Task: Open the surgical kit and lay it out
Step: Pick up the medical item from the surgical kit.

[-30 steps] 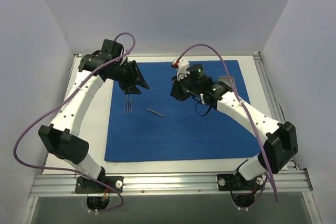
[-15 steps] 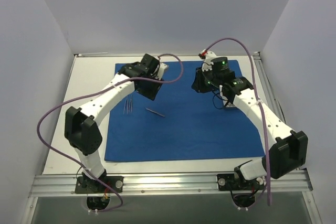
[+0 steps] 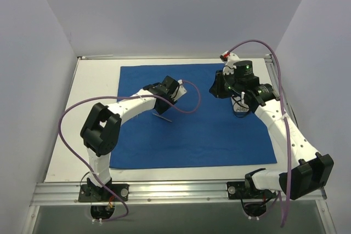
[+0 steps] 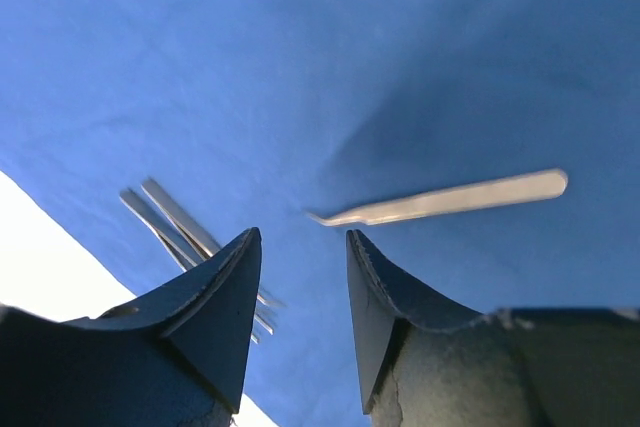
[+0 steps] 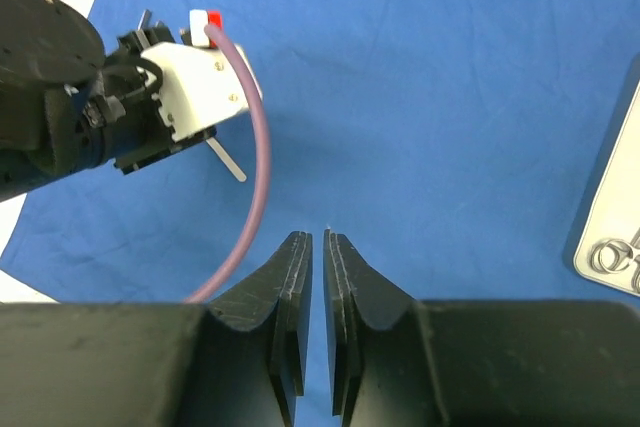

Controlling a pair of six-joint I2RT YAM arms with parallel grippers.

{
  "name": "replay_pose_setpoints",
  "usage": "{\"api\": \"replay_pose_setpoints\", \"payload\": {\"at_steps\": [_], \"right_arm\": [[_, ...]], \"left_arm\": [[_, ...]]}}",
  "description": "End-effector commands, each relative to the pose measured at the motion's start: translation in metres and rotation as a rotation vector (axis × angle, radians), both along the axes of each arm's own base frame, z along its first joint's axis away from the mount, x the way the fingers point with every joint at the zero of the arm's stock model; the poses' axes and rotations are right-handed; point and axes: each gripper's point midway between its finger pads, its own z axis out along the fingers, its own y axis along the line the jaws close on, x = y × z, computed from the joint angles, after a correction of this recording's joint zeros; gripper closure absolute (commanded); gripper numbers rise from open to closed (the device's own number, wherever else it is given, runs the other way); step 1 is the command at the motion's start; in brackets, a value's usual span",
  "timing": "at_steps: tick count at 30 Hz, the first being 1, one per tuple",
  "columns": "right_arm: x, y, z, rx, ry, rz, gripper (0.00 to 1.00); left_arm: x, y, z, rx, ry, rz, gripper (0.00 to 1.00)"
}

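White tabletop (image 3: 93, 80) boxed in on three sides — left wall (image 3: 33, 53), far wall (image 3: 175, 9), right wall (image 3: 323, 42), all plain pale grey. Aluminium rail (image 3: 175, 190) runs along the near edge. Light even — shadows soft.

A robotics laboratory test cell was shown rather than a home or a shop. A white table (image 3: 93, 80) was boxed in by plain pale walls (image 3: 164, 9), which filled the top and both side edges of the overhead frame. Along the bottom edge an aluminium rail (image 3: 175, 191) was seen, to which a left arm (image 3: 131, 105) and a right arm (image 3: 285, 130), both white and black, were bolted. Purple cables (image 5: 264, 157) were looped loosely off them. A royal-blue cloth (image 3: 208, 130) with silver tweezers (image 3: 162, 117) was spread at the centre.
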Motion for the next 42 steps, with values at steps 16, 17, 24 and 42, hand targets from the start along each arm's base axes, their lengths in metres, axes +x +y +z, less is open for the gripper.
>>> {"api": "replay_pose_setpoints", "payload": {"at_steps": [16, 17, 24, 42], "right_arm": [[-0.006, -0.002, 0.007, 0.039, -0.008, 0.016, 0.91], [-0.005, -0.002, 0.007, 0.040, -0.008, 0.014, 0.91], [-0.005, -0.001, 0.006, 0.043, -0.003, 0.018, 0.91], [-0.003, -0.001, 0.003, 0.047, 0.005, 0.020, 0.93]], "left_arm": [[-0.031, -0.038, -0.009, -0.116, 0.098, -0.312, 0.53], [-0.028, -0.036, -0.009, -0.101, 0.088, -0.305, 0.53], [-0.031, -0.043, -0.017, -0.099, 0.114, -0.324, 0.53], [-0.028, -0.039, -0.040, -0.056, 0.151, -0.295, 0.51]]}}
